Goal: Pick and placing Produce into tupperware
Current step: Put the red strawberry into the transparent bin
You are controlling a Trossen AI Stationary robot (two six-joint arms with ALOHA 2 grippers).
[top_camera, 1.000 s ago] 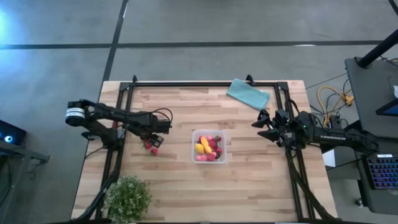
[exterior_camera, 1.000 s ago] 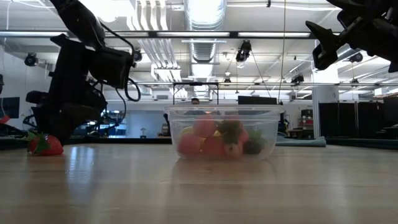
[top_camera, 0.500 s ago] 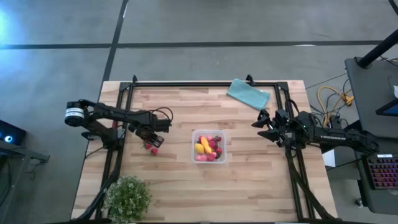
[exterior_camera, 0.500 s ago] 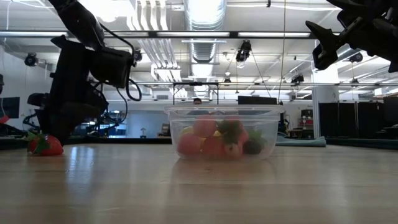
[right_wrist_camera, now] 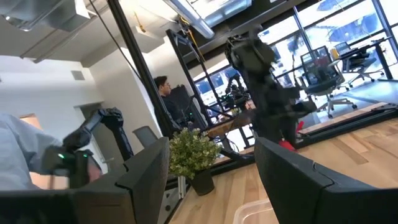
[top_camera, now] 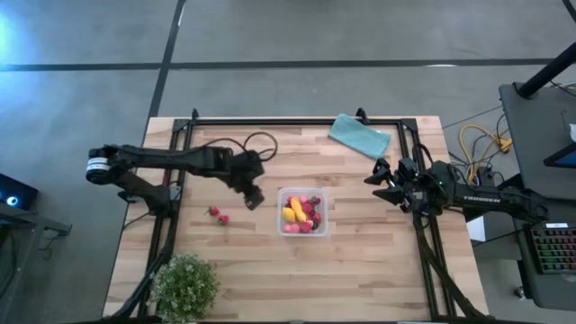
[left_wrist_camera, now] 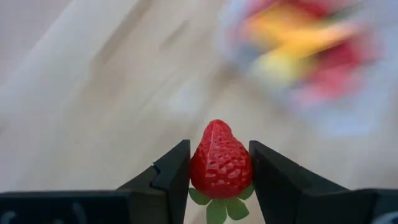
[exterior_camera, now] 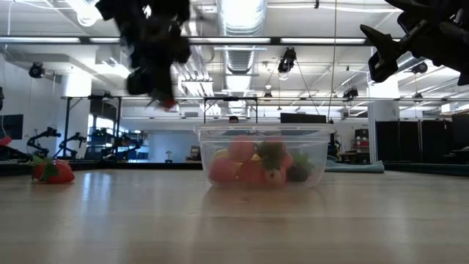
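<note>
Start at the left: two loose strawberries (top_camera: 217, 214) lie on the table (top_camera: 360, 270), waiting their turn. Your left gripper (top_camera: 255, 199) hangs just left of the tupperware (top_camera: 303, 212), its fingers (left_wrist_camera: 168, 177) clamped on a strawberry (left_wrist_camera: 220, 162) pinched at the sides, tip forward, so it should drop cleanly once over the box. The tupperware sits mid-table, already holding a banana, a lemon and red pieces. Your right gripper (top_camera: 382, 184) waits right of the box, fingers spread and holding nothing, clear of the drop.

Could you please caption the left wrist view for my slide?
Left gripper clamps a red strawberry above the table, tupperware ahead.
</note>
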